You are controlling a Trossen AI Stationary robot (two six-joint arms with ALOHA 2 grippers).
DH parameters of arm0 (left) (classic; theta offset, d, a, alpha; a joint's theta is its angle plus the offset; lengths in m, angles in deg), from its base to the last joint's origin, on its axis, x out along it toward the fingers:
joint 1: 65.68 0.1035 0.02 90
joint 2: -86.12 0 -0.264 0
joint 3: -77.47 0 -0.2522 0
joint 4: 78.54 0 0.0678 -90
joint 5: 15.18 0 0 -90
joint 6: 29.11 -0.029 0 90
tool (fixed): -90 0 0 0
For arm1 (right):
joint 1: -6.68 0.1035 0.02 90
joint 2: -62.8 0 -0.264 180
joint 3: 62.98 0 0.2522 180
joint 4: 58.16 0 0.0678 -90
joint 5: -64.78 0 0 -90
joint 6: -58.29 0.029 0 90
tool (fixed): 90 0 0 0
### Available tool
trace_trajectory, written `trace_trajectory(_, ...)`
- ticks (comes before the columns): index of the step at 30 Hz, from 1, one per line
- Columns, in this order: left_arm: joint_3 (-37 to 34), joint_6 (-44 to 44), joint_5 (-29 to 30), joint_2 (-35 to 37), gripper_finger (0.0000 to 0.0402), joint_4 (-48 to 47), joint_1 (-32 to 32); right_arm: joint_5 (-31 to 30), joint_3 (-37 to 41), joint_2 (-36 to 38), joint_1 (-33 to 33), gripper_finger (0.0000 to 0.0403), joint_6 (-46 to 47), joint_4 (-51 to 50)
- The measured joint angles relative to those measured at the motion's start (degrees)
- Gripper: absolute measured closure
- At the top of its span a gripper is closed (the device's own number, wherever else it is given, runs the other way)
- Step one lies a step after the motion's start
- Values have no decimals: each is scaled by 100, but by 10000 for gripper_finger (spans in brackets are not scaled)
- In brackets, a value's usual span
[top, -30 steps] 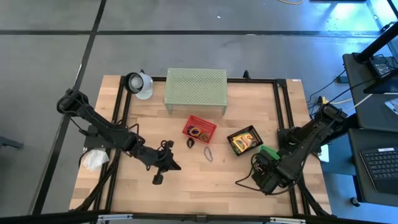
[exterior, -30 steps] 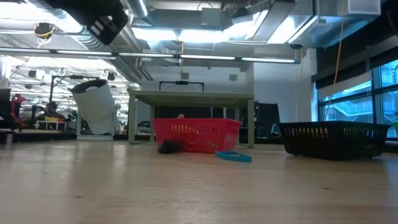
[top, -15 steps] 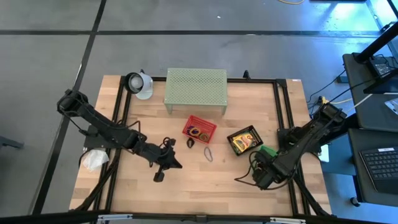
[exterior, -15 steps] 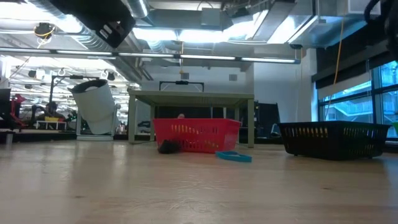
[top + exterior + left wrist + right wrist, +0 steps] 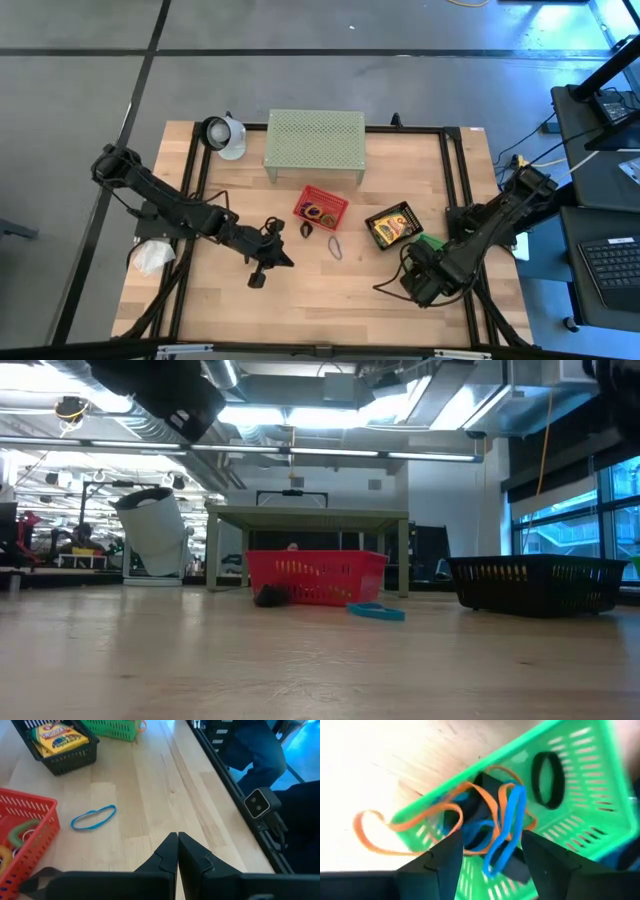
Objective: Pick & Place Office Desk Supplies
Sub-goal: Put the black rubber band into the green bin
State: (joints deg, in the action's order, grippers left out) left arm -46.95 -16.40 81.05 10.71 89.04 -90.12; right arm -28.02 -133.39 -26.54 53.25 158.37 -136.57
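Right wrist view: the right claw [image 5: 487, 857] is spread, empty, above the green basket [image 5: 580, 785]; an orange loop [image 5: 380, 832] draped over the rim could slip onto the tabletop [image 5: 385, 750].

Wooden table [image 5: 300, 285] with baskets, shelf [image 5: 314, 140], blue loop [image 5: 93, 817].

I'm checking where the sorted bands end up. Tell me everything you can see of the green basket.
The green basket is a small slotted tray, apparently plastic, standing on the wooden table next to the black basket, under the right arm. Inside lie orange bands, blue bands and a black loop; one orange band hangs over its rim onto the table. The right gripper hovers open just above it.
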Motion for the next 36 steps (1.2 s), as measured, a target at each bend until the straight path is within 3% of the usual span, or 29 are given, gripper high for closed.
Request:
trace_trajectory(5,0,46,-82,1,396,-118,67,-80,-516,2,26,210,-3,-690)
trace_trajectory(13,0,21,-86,-22,396,-140,340,225,-699,2,219,243,135,-1443)
trace_trajectory(20,0,112,-168,-144,396,-352,581,171,-764,2,390,258,397,-1536)
trace_trajectory(25,-4,55,-257,-472,396,-606,811,-751,-1227,2,524,265,541,-1503)
trace_trajectory(28,-4,201,-480,-594,396,-587,915,-999,-1442,4,608,270,581,-1323)
trace_trajectory(32,0,57,-466,-754,396,-579,1054,-1377,-1462,2,618,280,413,-414)
trace_trajectory(36,35,-221,-479,-1040,396,-573,1241,-2295,-1461,0,575,294,-31,437)
